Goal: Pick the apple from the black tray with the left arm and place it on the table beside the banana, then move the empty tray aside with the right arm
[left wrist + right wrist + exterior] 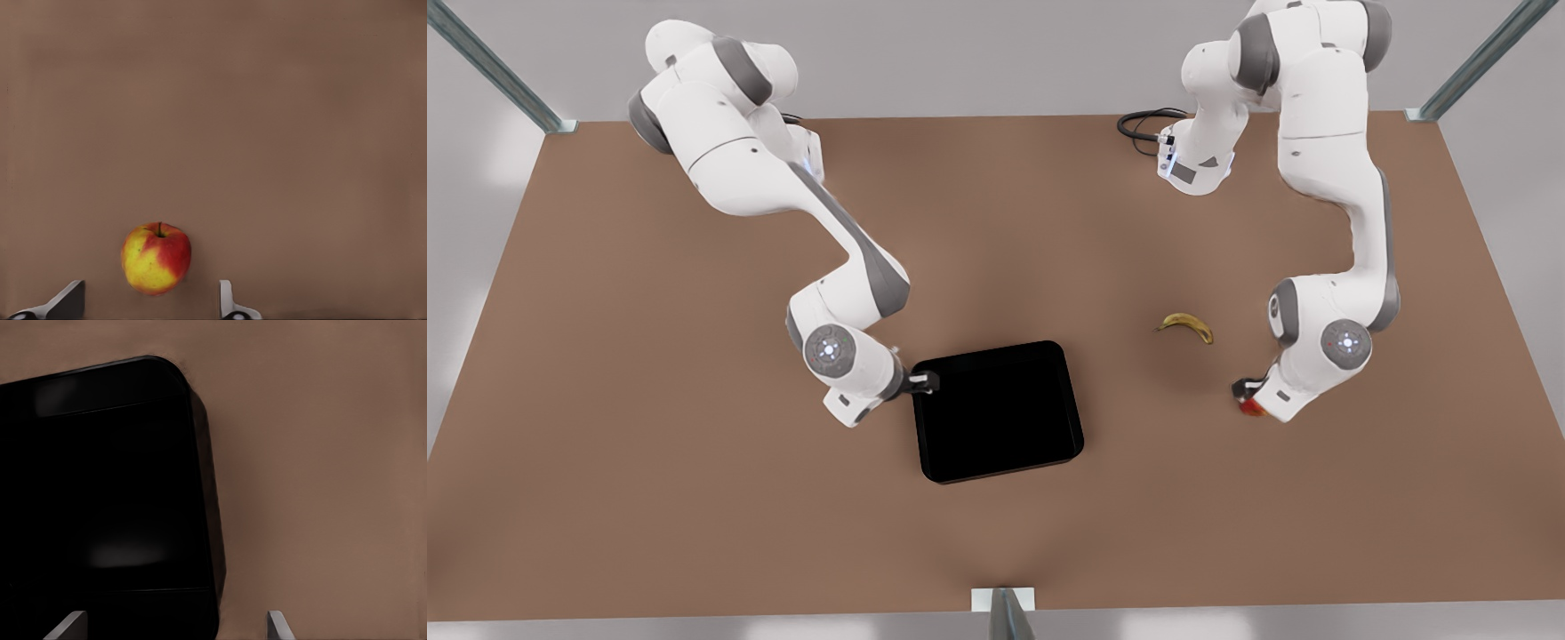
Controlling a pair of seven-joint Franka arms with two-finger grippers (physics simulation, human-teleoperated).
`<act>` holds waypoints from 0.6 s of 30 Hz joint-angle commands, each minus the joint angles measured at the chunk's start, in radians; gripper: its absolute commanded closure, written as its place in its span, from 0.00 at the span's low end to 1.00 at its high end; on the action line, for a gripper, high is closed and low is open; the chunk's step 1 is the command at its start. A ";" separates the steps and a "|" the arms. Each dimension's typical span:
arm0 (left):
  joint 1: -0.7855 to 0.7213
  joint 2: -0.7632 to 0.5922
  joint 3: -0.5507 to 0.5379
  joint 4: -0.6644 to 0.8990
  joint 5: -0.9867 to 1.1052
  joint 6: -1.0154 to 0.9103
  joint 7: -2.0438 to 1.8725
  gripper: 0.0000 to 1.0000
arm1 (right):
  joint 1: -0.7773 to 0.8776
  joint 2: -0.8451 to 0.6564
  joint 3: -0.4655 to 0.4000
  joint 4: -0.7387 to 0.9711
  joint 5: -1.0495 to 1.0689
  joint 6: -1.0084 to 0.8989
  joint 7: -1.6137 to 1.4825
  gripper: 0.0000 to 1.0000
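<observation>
Your apple (156, 259) sits on the brown worktop (694, 498), out of the tray: a small round fruit, red on one side with a broad yellow patch on the other and a short dark stem on top. The left gripper (150, 303) hangs right over it with fingers spread wide on either side, not touching it. In the front view you see the apple (1252, 407) as a red sliver under that arm's wrist, near the banana (1187, 326), which lies curved, yellow and brown-spotted on the worktop.

The black tray (998, 411) is glossy, flat and empty, with rounded corners and a low rim. Your right gripper (927, 383) is at the tray's corner on the front view's left, fingers parted astride the rim, gripping nothing.
</observation>
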 commanded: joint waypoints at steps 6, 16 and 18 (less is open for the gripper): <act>0.054 -0.050 0.003 0.371 -0.112 -0.533 -0.142 0.00 | -0.007 0.088 -0.027 0.005 -0.075 0.149 0.055 0.00; 0.409 -0.112 -0.370 0.310 0.083 -0.468 0.001 0.00 | 0.022 0.191 0.061 -0.009 -0.302 0.215 0.046 0.00; 0.409 -0.112 -0.370 0.311 0.083 -0.471 -0.001 0.00 | 0.010 0.201 0.055 -0.006 -0.301 0.215 0.047 0.00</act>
